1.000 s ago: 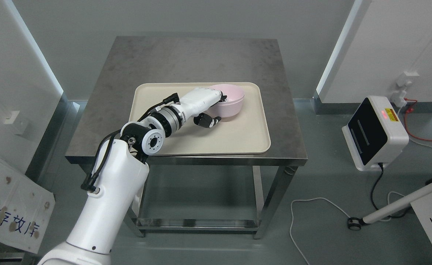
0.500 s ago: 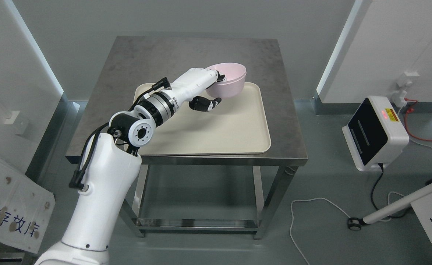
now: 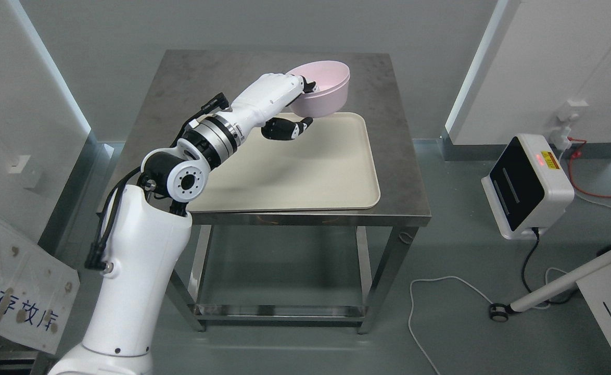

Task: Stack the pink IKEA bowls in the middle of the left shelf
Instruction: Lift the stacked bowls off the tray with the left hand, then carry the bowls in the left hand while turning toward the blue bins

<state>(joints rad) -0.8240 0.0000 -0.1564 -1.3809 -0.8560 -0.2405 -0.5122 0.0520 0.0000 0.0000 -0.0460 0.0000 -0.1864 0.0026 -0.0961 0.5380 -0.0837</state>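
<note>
The pink bowl [image 3: 323, 88] is gripped at its near rim by the left robot hand [image 3: 290, 104], clear above the tray [image 3: 331, 177] on the counter [image 3: 399, 156], and should be kept level while carried; no brand mark can be read on it.

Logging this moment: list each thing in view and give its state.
Bowl: upright, lifted above the tray, held at its rim.
Left hand: shut on the bowl.
Tray: flat on the table, nothing on it.
Table: bearing the tray.
White device: on the floor, red light on.
</note>
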